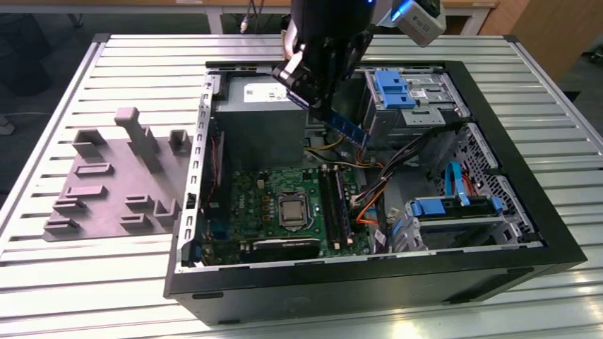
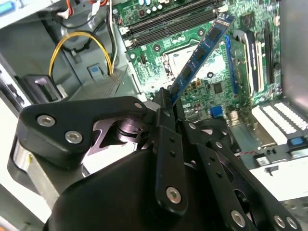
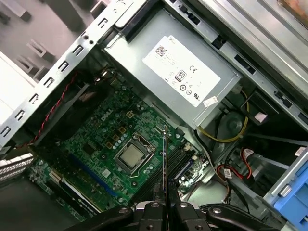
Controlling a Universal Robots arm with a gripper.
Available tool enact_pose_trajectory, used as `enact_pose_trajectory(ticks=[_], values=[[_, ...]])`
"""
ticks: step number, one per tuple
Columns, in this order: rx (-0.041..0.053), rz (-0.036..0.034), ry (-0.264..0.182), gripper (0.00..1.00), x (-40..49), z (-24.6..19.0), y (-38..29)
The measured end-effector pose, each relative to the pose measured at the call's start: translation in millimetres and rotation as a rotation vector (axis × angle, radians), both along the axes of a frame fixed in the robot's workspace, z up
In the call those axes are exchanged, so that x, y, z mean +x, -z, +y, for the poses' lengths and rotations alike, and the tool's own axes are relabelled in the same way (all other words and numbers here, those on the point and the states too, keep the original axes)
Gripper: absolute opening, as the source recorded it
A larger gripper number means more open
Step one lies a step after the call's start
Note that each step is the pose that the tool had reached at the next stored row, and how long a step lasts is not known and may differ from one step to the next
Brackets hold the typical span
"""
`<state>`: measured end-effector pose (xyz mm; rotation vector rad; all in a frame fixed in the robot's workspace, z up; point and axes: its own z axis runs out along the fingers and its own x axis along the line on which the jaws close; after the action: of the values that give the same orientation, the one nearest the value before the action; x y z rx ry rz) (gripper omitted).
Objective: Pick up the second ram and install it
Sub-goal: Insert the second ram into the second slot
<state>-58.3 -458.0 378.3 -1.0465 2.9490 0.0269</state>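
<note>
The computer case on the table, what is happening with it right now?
A robot arm's gripper holds the second ram, its jaws shut near the middle of the stick. The stick hangs tilted in the air above the open computer case, over the motherboard and its long black memory slots. It is not seated in a slot yet.

My exterior view looks down obliquely on the open computer case [image 1: 377, 275]. Both wrist views sit close above, sharing its motherboard [image 2: 211, 72].
</note>
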Motion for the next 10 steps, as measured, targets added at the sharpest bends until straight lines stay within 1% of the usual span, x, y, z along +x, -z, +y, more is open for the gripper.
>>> enact_pose_trajectory(ticks=[10], values=[[-0.0017,0.0001,0.181,0.15,0.0,0.0,2.1]])
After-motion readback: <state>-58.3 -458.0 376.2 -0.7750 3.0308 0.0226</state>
